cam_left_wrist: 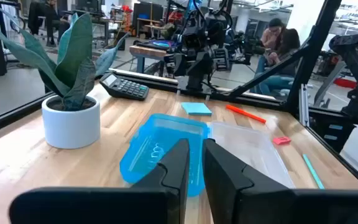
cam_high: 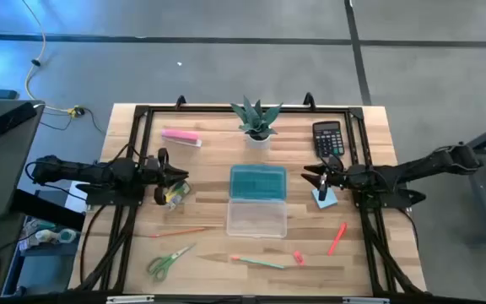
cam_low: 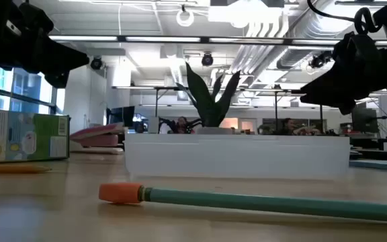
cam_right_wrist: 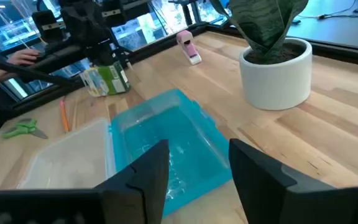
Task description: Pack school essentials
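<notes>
The left tool [cam_high: 178,179] hangs over the small yellow-green piece [cam_high: 172,196], its fingers almost closed and holding nothing. The open pencil box [cam_high: 257,201] waits mid-counter [cam_high: 209,160]. The right tool [cam_high: 315,179] is open, empty, just beside the light-blue square sticky pad [cam_high: 326,198]. It should draw back toward its base, tilt its fingers down to the pad, pinch the pad's edges, then lift gently.
</notes>
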You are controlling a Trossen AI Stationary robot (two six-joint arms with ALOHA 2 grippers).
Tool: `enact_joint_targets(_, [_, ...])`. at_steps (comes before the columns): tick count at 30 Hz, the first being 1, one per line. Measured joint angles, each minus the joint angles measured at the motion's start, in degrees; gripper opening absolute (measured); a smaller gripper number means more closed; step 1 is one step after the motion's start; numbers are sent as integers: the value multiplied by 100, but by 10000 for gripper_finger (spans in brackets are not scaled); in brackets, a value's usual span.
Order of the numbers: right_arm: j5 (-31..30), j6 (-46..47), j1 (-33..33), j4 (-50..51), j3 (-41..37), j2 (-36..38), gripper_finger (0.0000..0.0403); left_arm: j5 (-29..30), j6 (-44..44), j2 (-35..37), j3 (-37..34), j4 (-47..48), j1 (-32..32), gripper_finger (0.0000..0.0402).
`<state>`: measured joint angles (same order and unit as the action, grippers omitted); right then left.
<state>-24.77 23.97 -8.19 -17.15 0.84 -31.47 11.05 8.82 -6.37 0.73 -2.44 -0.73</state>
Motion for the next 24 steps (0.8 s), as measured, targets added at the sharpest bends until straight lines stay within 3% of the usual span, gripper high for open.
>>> enact_joint_targets(5, [6,-199,-3,-12,134,-3,158,0,0,1,0,2,0,35])
enact_joint_targets(11, [327,-1052,-96,237,867,-2,158,2,0,0,0,1,0,35])
enact_joint_targets(16, [337,-1172,-279,1543,1784,-28,158,4,0,0,0,-2,2,35])
enact_joint_targets(24, [373,368,-714,4162,3149,-628,146,7,0,0,0,1,0,35])
